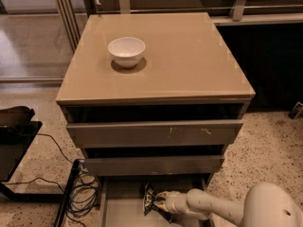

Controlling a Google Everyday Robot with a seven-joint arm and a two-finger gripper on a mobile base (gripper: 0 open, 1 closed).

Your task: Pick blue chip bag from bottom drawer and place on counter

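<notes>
The blue chip bag (150, 200) stands tilted up on edge inside the open bottom drawer (123, 207), just below the middle drawer's front. My gripper (160, 202) reaches in from the lower right on its white arm and is shut on the bag's right side. The counter (189, 56) is the glossy taupe top of the cabinet. A white bowl (126, 51) sits on its left half.
The top drawer (156, 132) and middle drawer (151, 164) stick out a little above the bottom one. Black cables (83, 193) lie on the speckled floor left of the cabinet. A black stand (14, 141) is at the far left.
</notes>
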